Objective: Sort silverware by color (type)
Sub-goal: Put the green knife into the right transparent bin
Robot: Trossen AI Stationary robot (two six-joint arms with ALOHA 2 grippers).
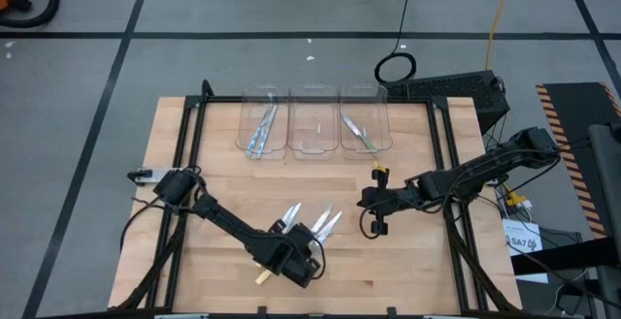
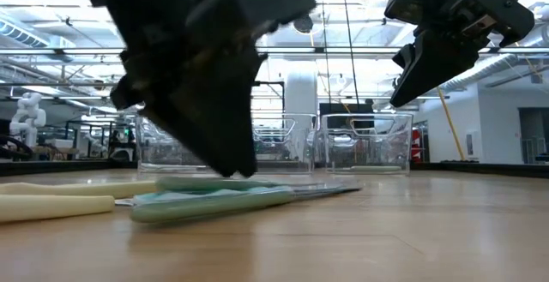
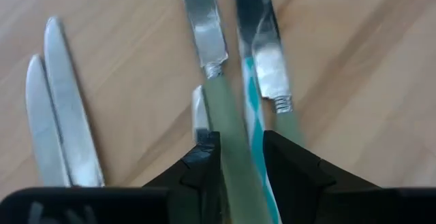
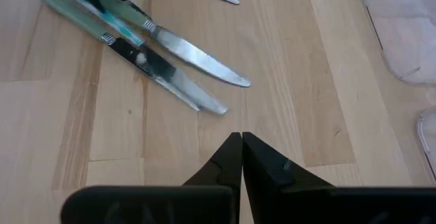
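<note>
The left end effector (image 3: 242, 157) is lowered onto the loose pile of knives (image 1: 312, 220) at the near middle of the bench (image 1: 417, 261). Its fingers (image 3: 201, 157) stand partly open, astride a green-handled knife (image 3: 228, 132); whether they grip it cannot be told. A second green-handled knife (image 3: 272, 67) lies just beside it, and two more blades (image 3: 58, 115) lie farther off.

Three clear bins (image 1: 312, 120) stand in a row at the far edge of the bench. The left bin (image 1: 262, 120) holds blue-handled utensils (image 1: 262, 130), the right bin (image 1: 364, 120) holds green ones (image 1: 357, 130).

The right end effector (image 4: 241, 157) hangs above the bench, between the pile and the right bin, fingers closed together and empty.
</note>
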